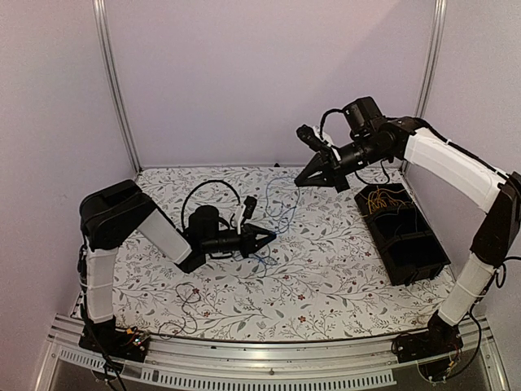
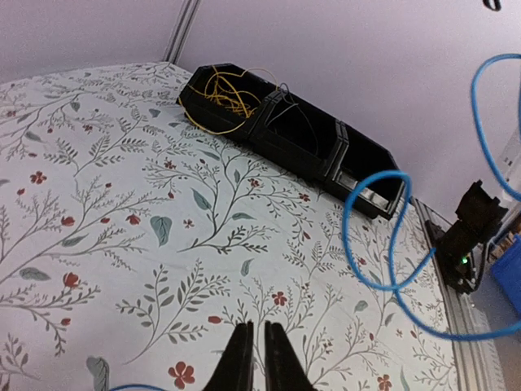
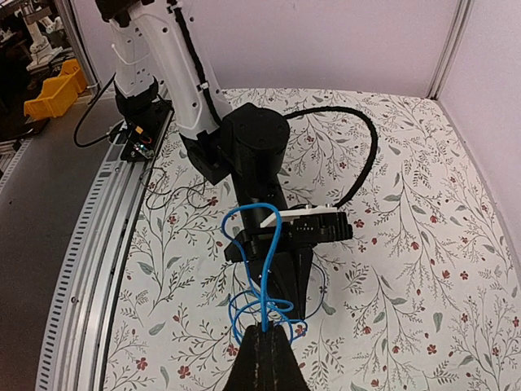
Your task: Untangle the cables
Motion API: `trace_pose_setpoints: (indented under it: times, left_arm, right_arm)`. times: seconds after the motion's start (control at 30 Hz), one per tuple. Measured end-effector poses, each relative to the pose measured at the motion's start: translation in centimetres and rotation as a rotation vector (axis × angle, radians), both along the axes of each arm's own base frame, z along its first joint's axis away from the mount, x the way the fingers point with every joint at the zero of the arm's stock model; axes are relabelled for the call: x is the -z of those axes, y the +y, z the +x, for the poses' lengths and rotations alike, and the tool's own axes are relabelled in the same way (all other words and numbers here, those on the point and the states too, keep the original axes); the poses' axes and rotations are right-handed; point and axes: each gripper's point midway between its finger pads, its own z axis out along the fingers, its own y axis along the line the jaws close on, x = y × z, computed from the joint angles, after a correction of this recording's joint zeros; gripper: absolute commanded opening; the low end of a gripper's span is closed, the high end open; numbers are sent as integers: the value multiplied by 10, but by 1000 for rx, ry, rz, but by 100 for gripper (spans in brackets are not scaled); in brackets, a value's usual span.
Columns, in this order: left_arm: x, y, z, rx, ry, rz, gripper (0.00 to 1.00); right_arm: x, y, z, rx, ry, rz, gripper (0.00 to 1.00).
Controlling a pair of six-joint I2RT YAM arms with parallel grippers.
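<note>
My right gripper [image 1: 299,182] is raised above the middle of the table and is shut on a blue cable [image 3: 275,244], pinched at its fingertips [image 3: 267,327]. That blue cable [image 1: 281,208] hangs down in loops to the cloth beside my left gripper [image 1: 271,239]. The left gripper [image 2: 255,358] lies low over the cloth, jaws together with nothing seen between them; blue loops [image 2: 391,236] hang to its right. Yellow cables [image 2: 220,98] lie in the end compartment of a black bin [image 2: 326,167], and a dark thin wire [image 2: 293,122] lies in the compartment beside it.
The black bin [image 1: 403,236] stands along the right side of the flowered cloth [image 1: 326,285]. A thin dark wire [image 1: 183,297] trails on the cloth near the left arm's base. A thick black arm cable [image 1: 212,191] loops over the left wrist. Walls close in on three sides.
</note>
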Motion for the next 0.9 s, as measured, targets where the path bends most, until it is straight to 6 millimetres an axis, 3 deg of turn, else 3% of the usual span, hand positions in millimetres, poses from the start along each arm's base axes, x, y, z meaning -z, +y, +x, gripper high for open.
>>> trace_pose_setpoints:
  times: [0.1, 0.27, 0.43, 0.67, 0.9]
  left_arm:
    - [12, 16, 5, -57, 57, -10, 32]
    - [23, 40, 16, -141, 151, -30, 38]
    - [17, 49, 15, -164, 203, -89, 48]
    - [-12, 45, 2, -86, 196, -205, 53]
    - [-40, 26, 10, -4, 201, -284, 52]
  right_arm:
    - [-8, 1, 3, 10, -22, 7, 0]
    - [-7, 0, 6, 31, -22, -5, 0]
    - [-6, -1, 8, 43, -24, -13, 0]
    - [-5, -1, 10, 49, -25, -17, 0]
    - [-2, 0, 11, 49, -17, -21, 0]
